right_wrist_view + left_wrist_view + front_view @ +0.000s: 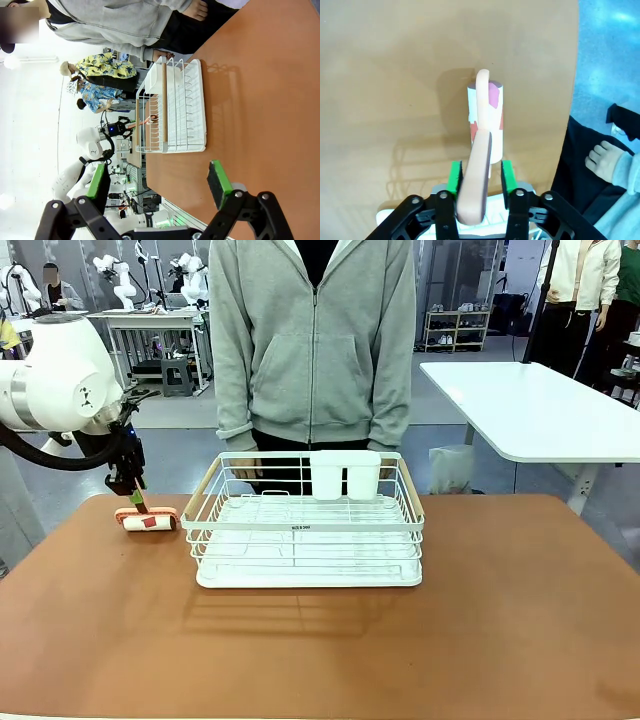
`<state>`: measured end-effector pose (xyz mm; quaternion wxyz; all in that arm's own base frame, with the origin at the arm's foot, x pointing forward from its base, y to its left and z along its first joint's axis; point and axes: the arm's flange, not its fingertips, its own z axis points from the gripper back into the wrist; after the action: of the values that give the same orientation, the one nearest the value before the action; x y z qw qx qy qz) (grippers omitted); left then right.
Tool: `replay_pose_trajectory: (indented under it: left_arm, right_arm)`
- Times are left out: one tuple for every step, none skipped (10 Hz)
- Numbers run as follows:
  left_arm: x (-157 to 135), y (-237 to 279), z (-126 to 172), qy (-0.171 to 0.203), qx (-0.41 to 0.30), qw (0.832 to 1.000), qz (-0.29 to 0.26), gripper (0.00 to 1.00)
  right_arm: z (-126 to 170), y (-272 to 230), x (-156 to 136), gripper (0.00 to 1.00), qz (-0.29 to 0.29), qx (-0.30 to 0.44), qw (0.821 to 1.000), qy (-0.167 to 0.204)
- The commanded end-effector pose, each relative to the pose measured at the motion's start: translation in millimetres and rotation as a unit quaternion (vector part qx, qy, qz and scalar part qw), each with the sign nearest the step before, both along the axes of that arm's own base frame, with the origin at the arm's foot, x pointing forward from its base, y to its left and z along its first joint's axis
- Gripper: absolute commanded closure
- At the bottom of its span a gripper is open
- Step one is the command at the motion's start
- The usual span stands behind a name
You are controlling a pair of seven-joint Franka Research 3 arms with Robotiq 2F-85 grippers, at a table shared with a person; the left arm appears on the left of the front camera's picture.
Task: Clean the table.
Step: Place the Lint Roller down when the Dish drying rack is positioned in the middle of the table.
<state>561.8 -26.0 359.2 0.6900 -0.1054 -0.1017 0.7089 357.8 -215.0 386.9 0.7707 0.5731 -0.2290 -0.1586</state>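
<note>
The reddish-brown table (320,640) carries a lint roller (147,519) at its far left, with a white and red roll and a peach handle. My left gripper (133,490) stands right over it, coming down from the left arm. In the left wrist view the roller (486,117) lies on the table (395,75) and its handle (475,175) rises between the green pads of my left gripper (481,175); a narrow gap shows beside the handle, so the jaws are open. My right gripper (157,180) hovers open above the table (260,100), holding nothing.
A white wire dish rack (305,525) with a white cutlery cup (345,475) stands mid-table, also seen as the rack (175,107) from the right wrist. A person in a grey hoodie (312,340) stands behind it. A white-topped table (540,410) is at the back right.
</note>
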Motion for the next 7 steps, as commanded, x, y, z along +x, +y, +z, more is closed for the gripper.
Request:
replay_pose_trajectory:
  left_arm:
    - [-19,2,12,0.022,-0.006,1.0,0.006,0.0]
    - [-25,5,18,0.033,0.0,0.999,0.016,0.0]
    - [-31,6,23,0.034,0.008,0.999,0.012,0.0]
    - [-37,5,26,0.041,0.009,0.999,0.003,0.1]
    - [-43,3,30,0.044,0.012,0.999,-0.008,0.0]
    - [-48,3,35,0.046,0.003,0.999,-0.017,0.0]
    - [-51,6,39,0.056,0.005,0.998,-0.012,0.0]
  right_arm:
    - [2,1,-2,0.0,-0.001,0.0,1.0,-0.001]
    - [2,1,-2,0.0,-0.001,0.0,1.0,-0.001]
    - [2,1,-2,0.0,-0.001,0.0,1.0,-0.001]
    - [2,1,-2,0.0,-0.001,0.0,1.0,-0.001]
    - [2,1,-2,0.0,-0.001,0.0,1.0,-0.001]
    - [2,1,-2,0.0,-0.001,0.0,1.0,-0.001]
    - [2,1,-2,0.0,-0.001,0.0,1.0,-0.001]
